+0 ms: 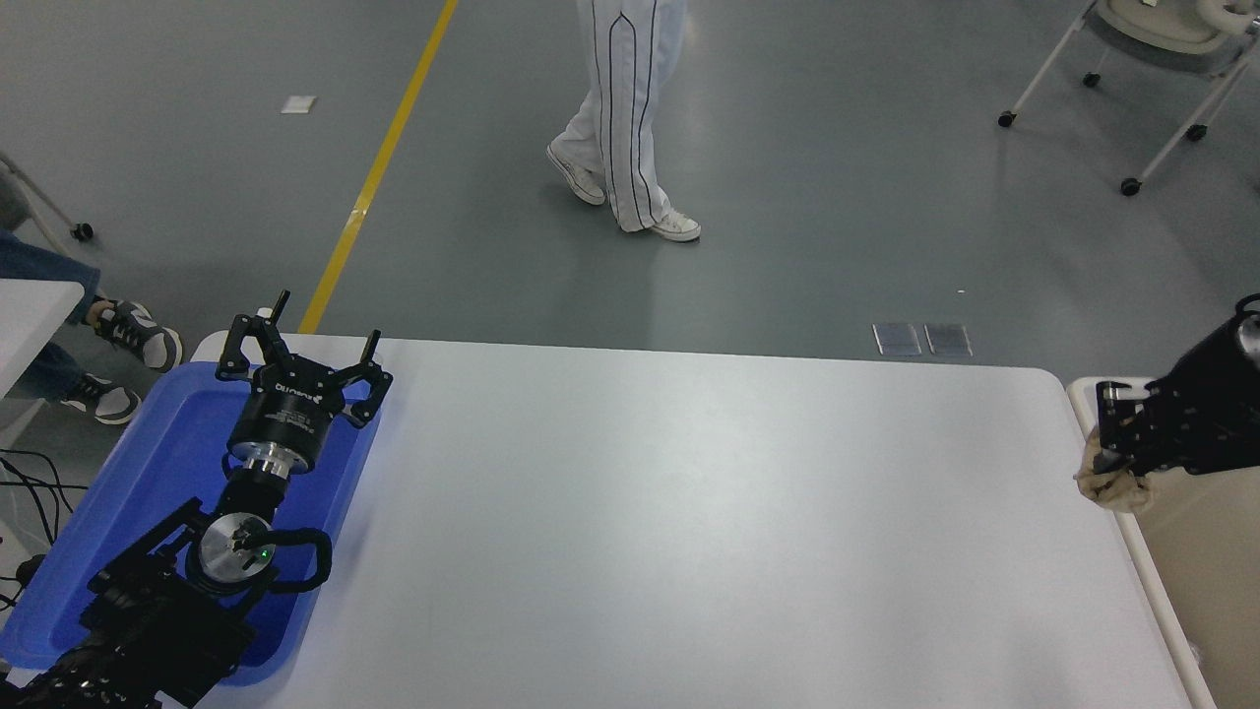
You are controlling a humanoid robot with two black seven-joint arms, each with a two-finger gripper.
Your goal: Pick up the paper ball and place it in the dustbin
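Note:
My right gripper [1117, 448] comes in from the right edge and is shut on the tan-brown paper ball [1112, 487], which hangs below the fingers right over the near left rim of the cream-beige dustbin [1181, 630]. The dustbin stands against the table's right edge; only its left rim and part of its inside show. My left gripper [295, 345] is open and parked at the lower left over a blue tray.
The blue tray [148, 473] lies on the white table's [689, 512] left end under the left arm. A person in white trousers [630, 108] walks on the floor beyond the table. A wheeled chair [1142, 59] stands at the top right.

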